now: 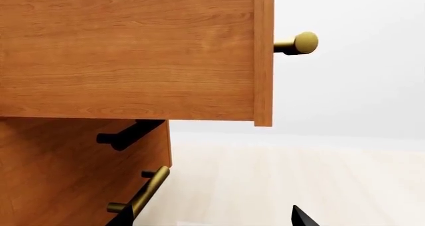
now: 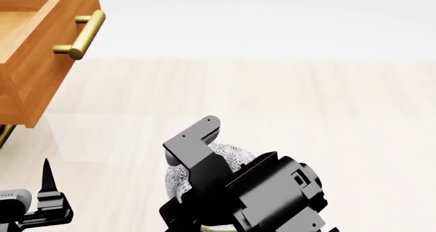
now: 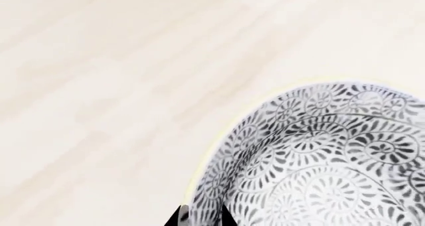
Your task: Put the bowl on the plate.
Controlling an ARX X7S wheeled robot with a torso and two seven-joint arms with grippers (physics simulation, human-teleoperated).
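Closest to my head camera is my right arm's black wrist housing, filling the lower middle of that view and covering most of the bowl (image 2: 235, 155), of which only a sliver of grey floral pattern peeks out on either side. From the right wrist camera I see the bowl (image 3: 319, 156) from above, its patterned inside facing up, sitting on the pale wood tabletop (image 3: 99, 86). The right tool (image 3: 201, 217) straddles the bowl's rim: one dark fingertip (image 3: 178, 218) shows outside the wall and the other just inside it, so it looks closed on the rim, though only the tips are visible.

My left tool (image 2: 46, 183) sits at the lower left of the head view, one black finger pointing up; I cannot tell whether it is open or closed. Its wrist camera looks at a wooden cabinet (image 1: 126, 52) with a pulled-out drawer and brass handles (image 1: 297, 43). In the head view that drawer (image 2: 41, 53) juts out at upper left, well apart from the bowl.

I see no plate in any view.
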